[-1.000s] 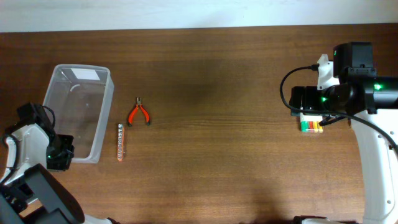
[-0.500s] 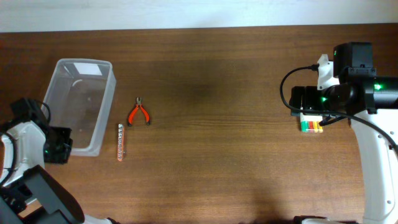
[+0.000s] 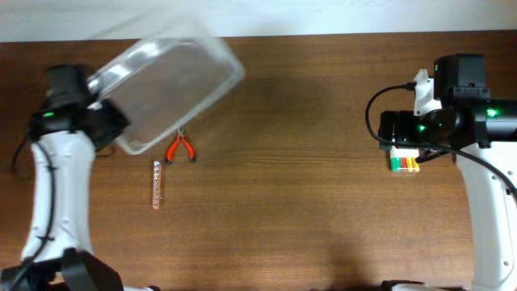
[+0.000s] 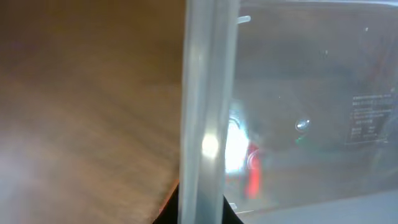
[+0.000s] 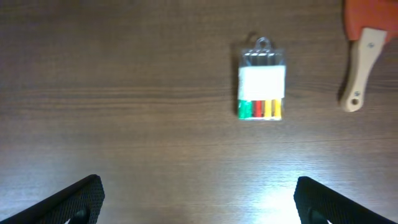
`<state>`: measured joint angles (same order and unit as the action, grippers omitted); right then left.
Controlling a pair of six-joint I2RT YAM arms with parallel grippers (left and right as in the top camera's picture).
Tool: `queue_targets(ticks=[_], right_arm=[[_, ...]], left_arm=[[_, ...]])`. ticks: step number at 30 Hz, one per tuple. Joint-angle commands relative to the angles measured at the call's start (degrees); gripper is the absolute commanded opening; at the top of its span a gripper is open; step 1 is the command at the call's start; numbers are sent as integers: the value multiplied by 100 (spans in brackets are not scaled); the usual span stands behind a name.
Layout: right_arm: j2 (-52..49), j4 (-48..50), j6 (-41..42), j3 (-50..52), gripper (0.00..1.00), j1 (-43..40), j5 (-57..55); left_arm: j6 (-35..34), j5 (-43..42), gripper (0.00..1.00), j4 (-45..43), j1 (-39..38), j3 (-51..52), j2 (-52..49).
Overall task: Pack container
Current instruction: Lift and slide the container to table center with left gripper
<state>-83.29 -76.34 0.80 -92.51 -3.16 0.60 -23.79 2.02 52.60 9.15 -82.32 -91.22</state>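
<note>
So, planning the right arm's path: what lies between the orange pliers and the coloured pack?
Only bare table, seen overhead, between pliers and coloured pack.

Clear glossy plastic container [image 3: 174, 89], matt dark wood-grain table [image 3: 307, 178], orange-handled metal pliers [image 3: 181, 149].

The clear plastic rectangular container [image 3: 174, 81], blurred and skewed, overlaps the tip of the small orange-handled pliers [image 3: 181, 150], its end left of the pliers gripped by the black left gripper [image 3: 111, 129].
</note>
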Motion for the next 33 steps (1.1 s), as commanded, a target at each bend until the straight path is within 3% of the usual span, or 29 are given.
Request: queue_targets(ticks=[1, 13, 22, 30, 32, 33], right_arm=[[9, 7, 31, -356, 99, 46, -334], [9, -140, 24, -584, 98, 46, -428], [9, -151, 4, -584, 99, 46, -433], [9, -151, 4, -584, 98, 46, -435], [9, -151, 4, -584, 99, 46, -433], [9, -151, 4, -584, 99, 46, -433]], left_arm=[[1067, -142, 2, 37, -844, -59, 105], [1062, -79, 2, -33, -2337, -24, -848], [1062, -81, 2, 4, -2671, -22, -1926], [1062, -79, 2, 302, -2699, -22, -2229], [1062, -81, 7, 297, -2699, -24, -2229], [1062, -81, 13, 297, -2699, -24, -2229]])
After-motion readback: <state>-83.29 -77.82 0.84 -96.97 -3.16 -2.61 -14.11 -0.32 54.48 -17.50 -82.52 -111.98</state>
